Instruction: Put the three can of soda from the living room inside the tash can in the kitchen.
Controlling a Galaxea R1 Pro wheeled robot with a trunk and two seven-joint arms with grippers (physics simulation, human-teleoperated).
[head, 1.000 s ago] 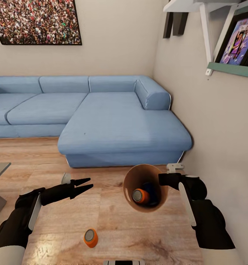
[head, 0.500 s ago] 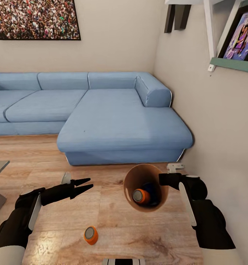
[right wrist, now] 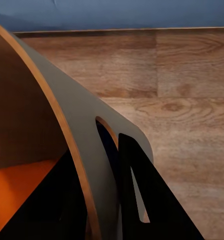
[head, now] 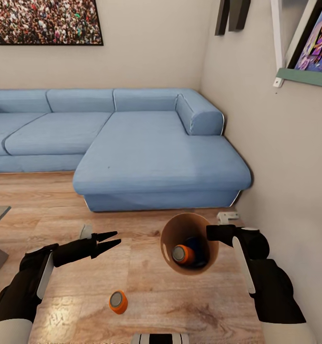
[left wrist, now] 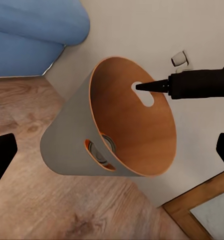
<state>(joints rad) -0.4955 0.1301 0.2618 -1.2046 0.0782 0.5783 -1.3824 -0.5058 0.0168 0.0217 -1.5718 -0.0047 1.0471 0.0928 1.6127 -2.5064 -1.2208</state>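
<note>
Bin held to your right, one can loose on the floor.
Your right gripper [head: 209, 232] holds the bin [head: 188, 224] by its rim, a can [head: 182, 254] inside. Another can [head: 117, 302] lies on the floor [head: 146, 291] below your left gripper [head: 114, 239]; the sofa [head: 132, 153] stands ahead.

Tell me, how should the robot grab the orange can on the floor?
Probably by its round side. The can stands upright on the wood floor, grey top up, so the open left pincer could come down over it and squeeze across the middle.
</note>
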